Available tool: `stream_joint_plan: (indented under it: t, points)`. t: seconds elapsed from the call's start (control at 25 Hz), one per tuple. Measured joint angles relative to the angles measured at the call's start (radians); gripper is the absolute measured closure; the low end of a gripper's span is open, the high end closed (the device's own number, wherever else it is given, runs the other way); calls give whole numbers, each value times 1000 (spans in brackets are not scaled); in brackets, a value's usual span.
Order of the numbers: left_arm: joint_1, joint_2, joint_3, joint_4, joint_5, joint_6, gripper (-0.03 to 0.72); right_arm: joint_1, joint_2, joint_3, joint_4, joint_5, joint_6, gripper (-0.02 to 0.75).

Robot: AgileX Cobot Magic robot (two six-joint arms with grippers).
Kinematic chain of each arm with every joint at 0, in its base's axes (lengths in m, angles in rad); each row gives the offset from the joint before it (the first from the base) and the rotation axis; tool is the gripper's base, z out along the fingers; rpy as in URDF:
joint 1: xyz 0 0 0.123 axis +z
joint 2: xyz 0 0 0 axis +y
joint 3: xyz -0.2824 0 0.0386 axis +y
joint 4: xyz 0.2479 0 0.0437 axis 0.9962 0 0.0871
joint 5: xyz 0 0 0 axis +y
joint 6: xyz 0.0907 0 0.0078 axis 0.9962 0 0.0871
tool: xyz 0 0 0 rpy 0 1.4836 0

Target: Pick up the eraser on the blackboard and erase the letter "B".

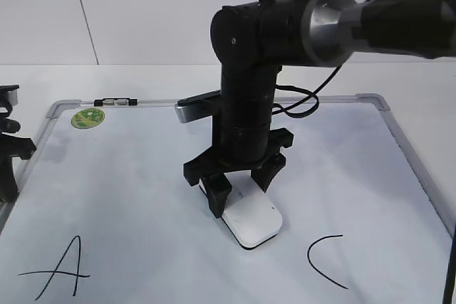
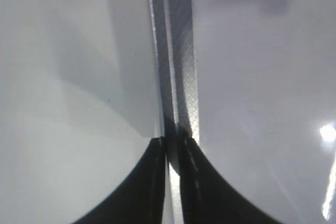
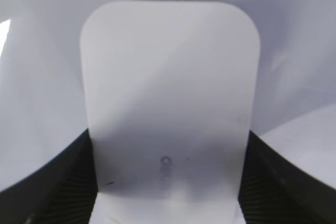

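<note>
Blackboard (image 1: 142,197): handwritten "A" (image 1: 60,268), "C" (image 1: 326,261). Eraser (image 3: 168,103) lettering unreadable.

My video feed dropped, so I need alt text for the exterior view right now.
The right gripper stands upright over the middle of the blackboard, its fingers either side of the white eraser lying on the board. A hand-drawn "A" sits lower left, "C" lower right; no "B" shows between them. A green sticker marks the top-left corner.
</note>
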Motion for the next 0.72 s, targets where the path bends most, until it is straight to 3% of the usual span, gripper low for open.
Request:
stream_joint_plan:
  t: [0.72]
  points:
    - [0, 0, 0, -1, 0, 0, 637, -24, -60, -48, -161, -17, 23, 214]
